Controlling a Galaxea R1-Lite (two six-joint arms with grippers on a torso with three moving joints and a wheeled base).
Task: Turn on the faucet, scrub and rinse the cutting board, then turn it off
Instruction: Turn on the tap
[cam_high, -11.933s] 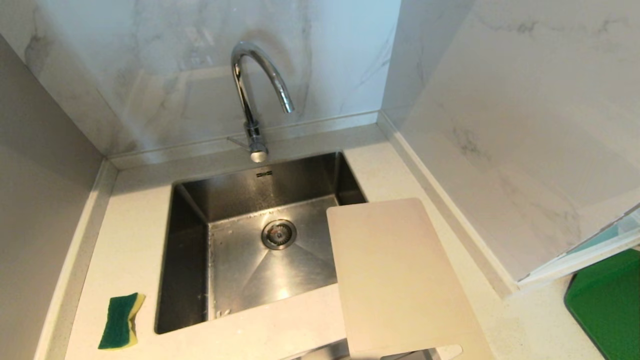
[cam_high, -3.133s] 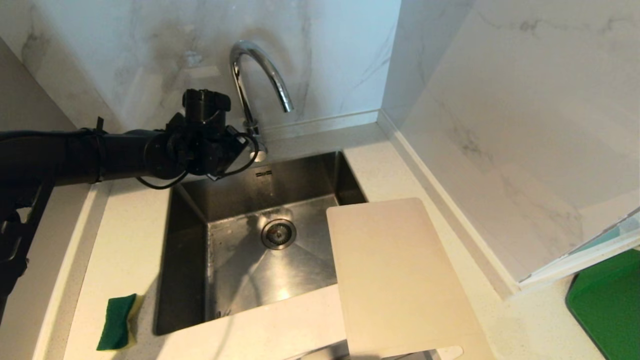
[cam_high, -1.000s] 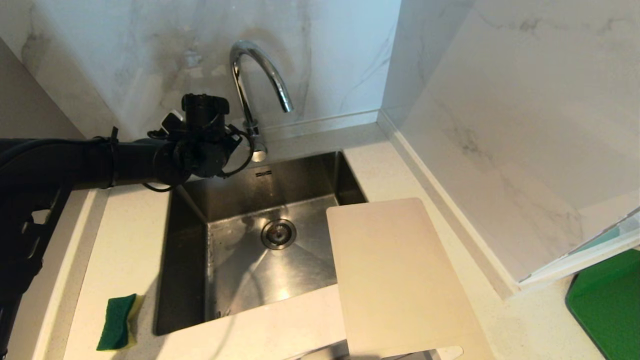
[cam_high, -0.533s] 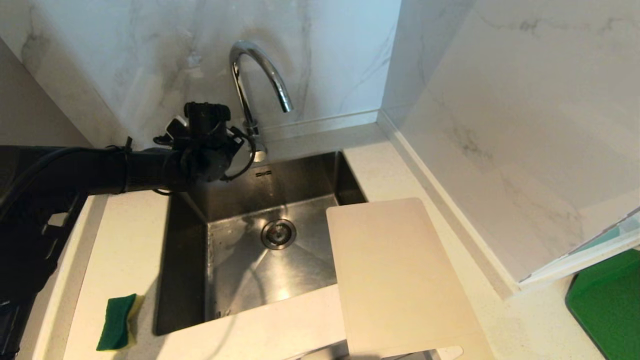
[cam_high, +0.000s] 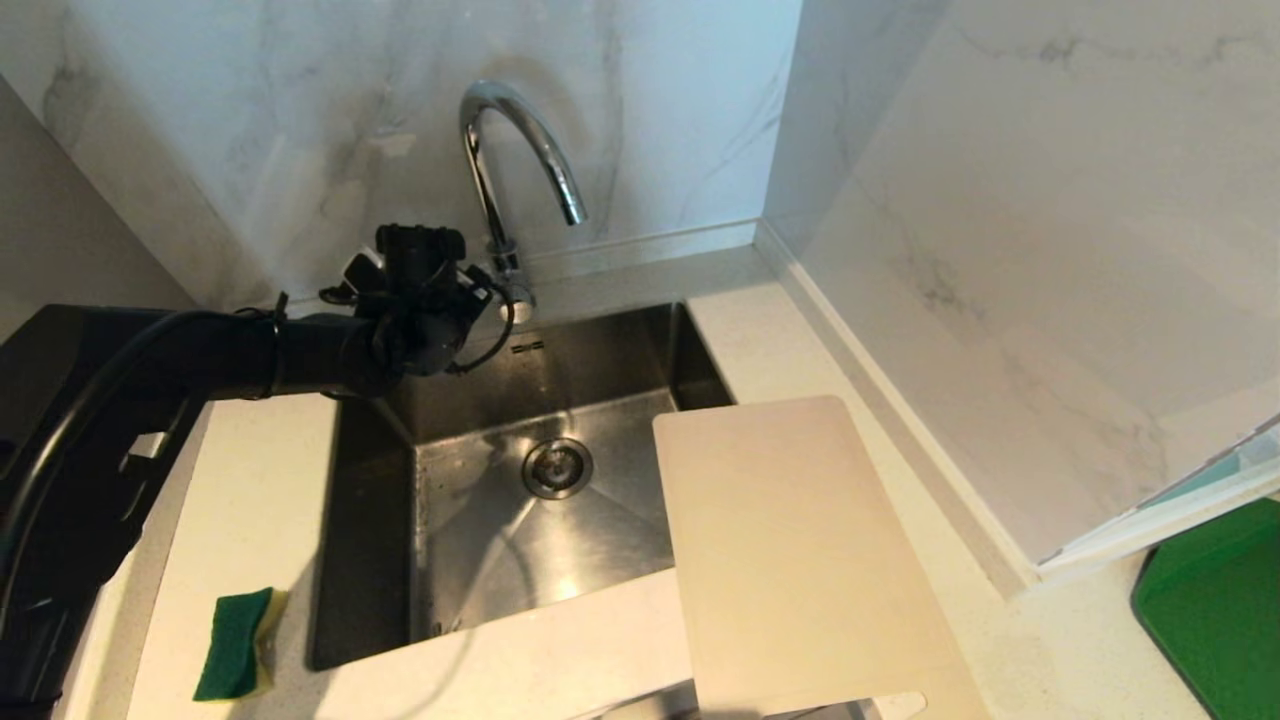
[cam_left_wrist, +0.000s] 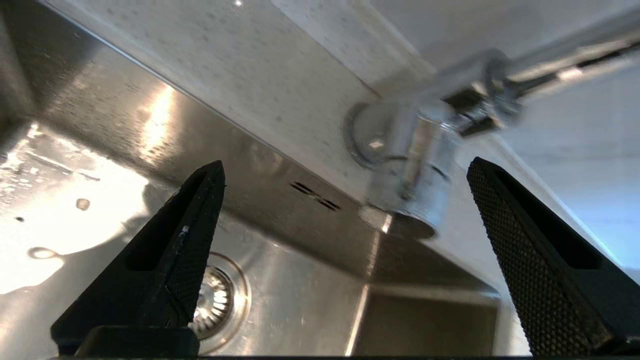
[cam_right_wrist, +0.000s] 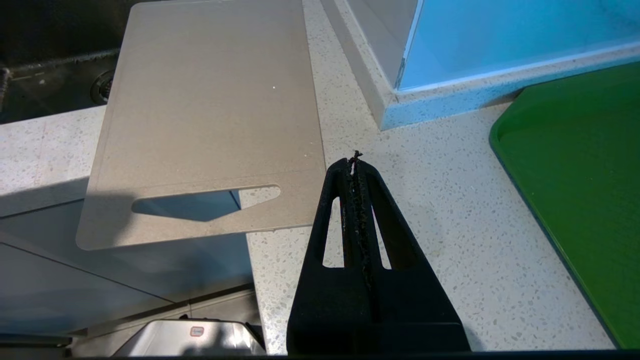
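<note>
Our left gripper (cam_left_wrist: 345, 170) is at the base of the tall chrome gooseneck faucet (cam_high: 505, 165), its jaws spread wide and holding nothing.

We see the faucet standing on the counter behind the square stainless steel sink (cam_high: 380, 540), its chrome base between our two black fingers (cam_left_wrist: 175, 240) without touching either. To the faucet's right and nearer us, the large pale cream plastic cutting board (cam_high: 800, 560) lies flat, one corner over the sink, its slotted end past the counter edge. Just beside the board our right gripper (cam_right_wrist: 356, 160) is parked over the speckled counter (cam_right_wrist: 440, 210), jaws pressed together on nothing. Left of the sink lies a green-and-yellow sponge (cam_high: 235, 645); far right, a dark green tray with a raised rim.
</note>
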